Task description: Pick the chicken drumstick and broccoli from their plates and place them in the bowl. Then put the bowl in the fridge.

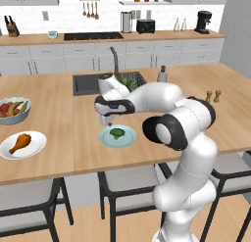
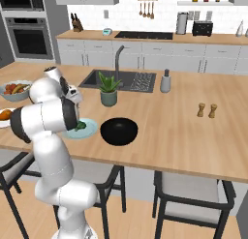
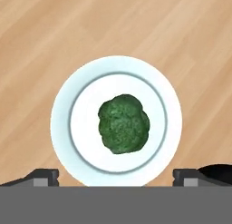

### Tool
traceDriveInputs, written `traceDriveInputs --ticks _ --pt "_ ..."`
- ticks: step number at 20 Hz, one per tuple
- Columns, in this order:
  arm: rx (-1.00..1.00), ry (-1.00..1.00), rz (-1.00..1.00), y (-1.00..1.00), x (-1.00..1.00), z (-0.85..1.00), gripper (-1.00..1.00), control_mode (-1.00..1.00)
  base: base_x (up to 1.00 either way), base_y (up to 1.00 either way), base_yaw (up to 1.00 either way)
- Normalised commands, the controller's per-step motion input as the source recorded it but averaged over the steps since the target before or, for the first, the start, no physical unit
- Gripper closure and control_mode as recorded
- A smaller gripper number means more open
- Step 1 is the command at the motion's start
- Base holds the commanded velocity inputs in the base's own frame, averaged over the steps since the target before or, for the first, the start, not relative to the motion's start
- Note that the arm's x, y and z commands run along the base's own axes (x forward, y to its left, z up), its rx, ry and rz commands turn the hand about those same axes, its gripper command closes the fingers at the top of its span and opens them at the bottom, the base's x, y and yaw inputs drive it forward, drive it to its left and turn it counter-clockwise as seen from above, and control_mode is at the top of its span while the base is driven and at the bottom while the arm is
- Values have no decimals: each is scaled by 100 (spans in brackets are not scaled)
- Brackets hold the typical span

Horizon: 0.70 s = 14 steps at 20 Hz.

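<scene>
Green broccoli [image 3: 123, 124] sits dead centre on the pale blue-green plate [image 3: 65, 100], and the claw [image 3: 116, 175] hangs right above it, fingers spread wide apart and gripping nothing, one fingertip [image 3: 44, 175] showing at each side of the plate's near rim. From the left base view, the arm reaches out over the wooden surface [image 1: 68, 138] with the claw [image 1: 106, 121] just above the plate's [image 1: 105, 139] left edge. Off to the left, well apart, the chicken drumstick [image 1: 20, 142] lies on the white plate [image 1: 37, 147], with the fruit bowl [image 1: 20, 115] behind it. Over in the right base view, the black bowl [image 2: 119, 131] stands just beside the broccoli's plate [image 2: 89, 130], with a potted plant [image 2: 109, 89] behind near the sink [image 2: 130, 79].
</scene>
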Motion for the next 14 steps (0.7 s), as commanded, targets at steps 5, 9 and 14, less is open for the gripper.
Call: traceDriveInputs --ticks 5,9,14 --pt "-4 0 0 2 35 -61 -100 -100 0 0 0" --pt "0 0 0 0 29 -49 -100 -100 0 0 0" --pt "0 0 0 0 3 -37 -100 -100 0 0 0"
